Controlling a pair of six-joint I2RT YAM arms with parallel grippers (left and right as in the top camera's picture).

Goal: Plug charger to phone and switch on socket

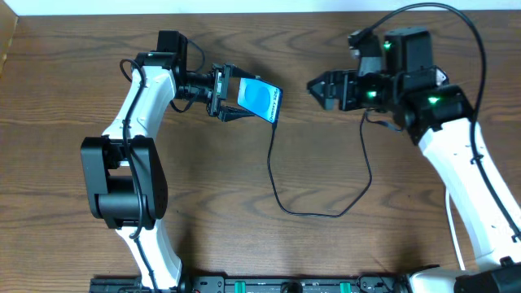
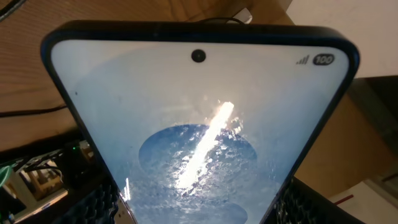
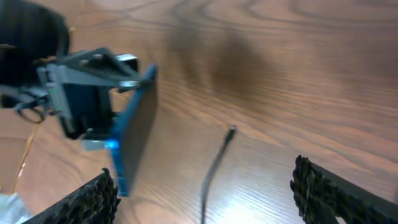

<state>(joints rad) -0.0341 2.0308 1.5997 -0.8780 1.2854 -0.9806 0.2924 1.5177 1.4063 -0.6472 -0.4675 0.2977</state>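
Note:
My left gripper (image 1: 238,96) is shut on the phone (image 1: 262,99) and holds it tilted above the table, its light blue screen filling the left wrist view (image 2: 205,124). The right wrist view shows the phone edge-on (image 3: 134,118). The black charger cable (image 1: 271,167) loops across the table from just below the phone to under my right arm. Its small connector (image 3: 231,129) lies free on the wood, a short way from the phone's edge. My right gripper (image 1: 317,88) is open and empty, facing the phone, with the cable on the table below. The socket is out of view.
The brown wooden table (image 1: 203,203) carries the cable's loop at its middle. A pale wall edge runs along the back (image 1: 244,6). A black equipment rail (image 1: 285,285) lies at the front edge between the arm bases.

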